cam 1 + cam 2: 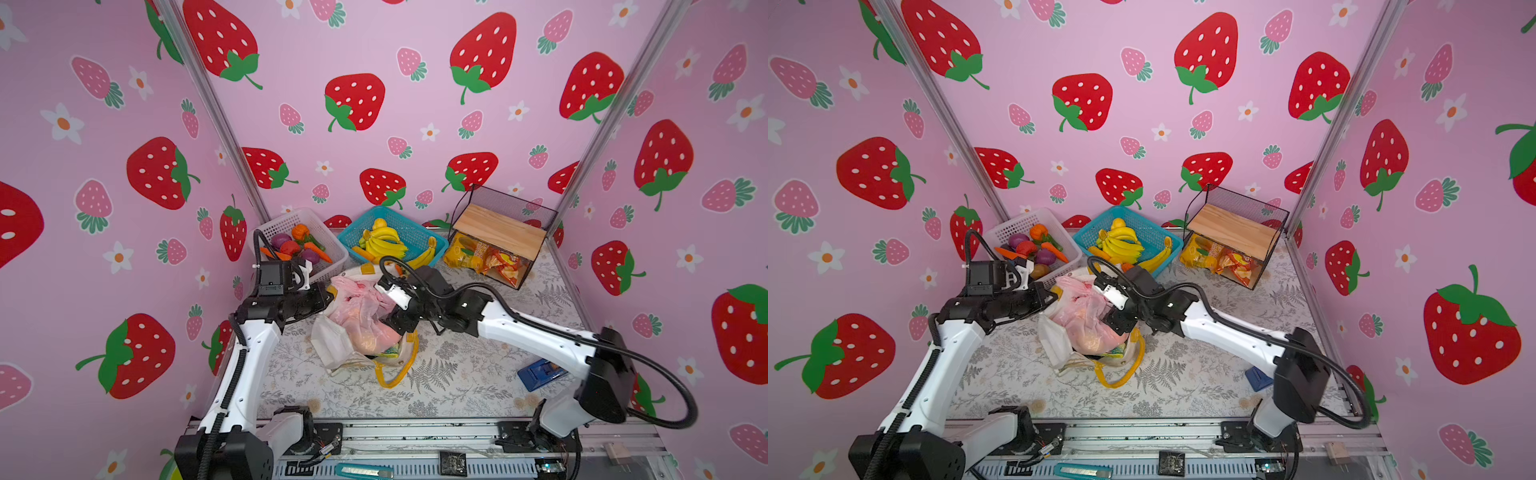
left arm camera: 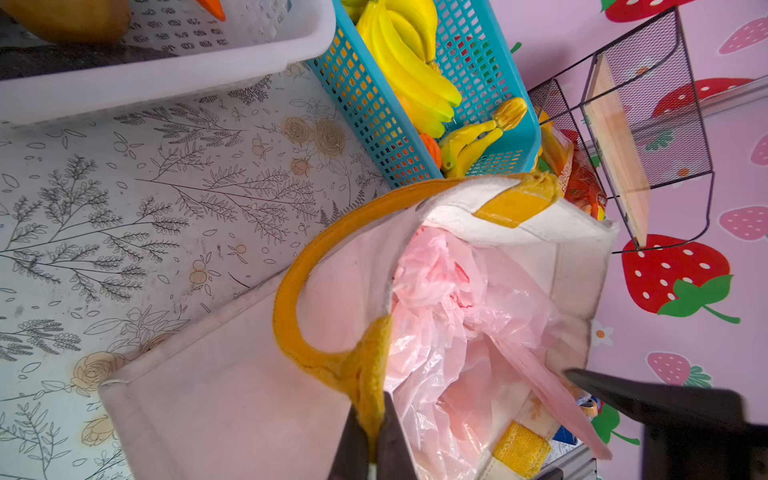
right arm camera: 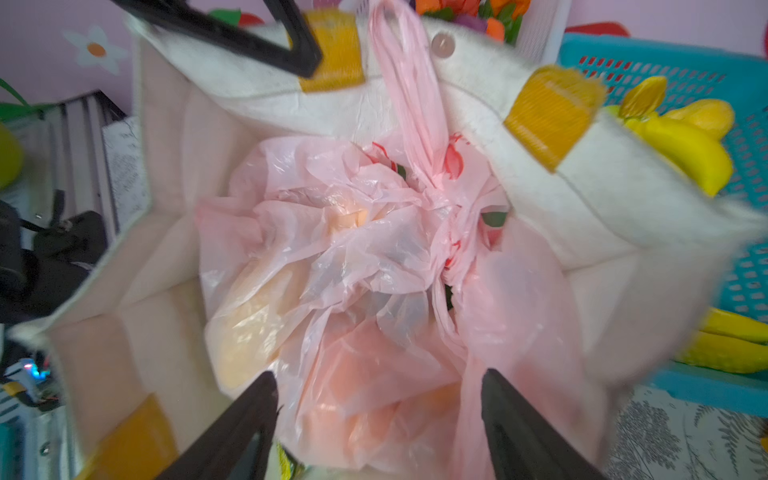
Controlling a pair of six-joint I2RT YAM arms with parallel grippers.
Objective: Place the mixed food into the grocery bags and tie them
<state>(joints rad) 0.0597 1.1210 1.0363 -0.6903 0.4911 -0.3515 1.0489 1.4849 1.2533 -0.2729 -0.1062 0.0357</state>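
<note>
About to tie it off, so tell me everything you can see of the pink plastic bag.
The pink plastic bag is thin, translucent film with red prints, heavily crumpled. It sits inside the white canvas tote, bulging out of its mouth in both top views. Orange, rounded shapes show through its skin. Its neck looks gathered near the middle, and one handle loop drapes over the tote's rim. The right pincer hangs open over it, one finger each side; contact cannot be told.

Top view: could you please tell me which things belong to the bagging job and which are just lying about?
Job: tote, pink bag in it, food showing through it.
Lying about: white basket of vegetables, blue basket of bananas, wire rack, blue object, cutter.
</note>
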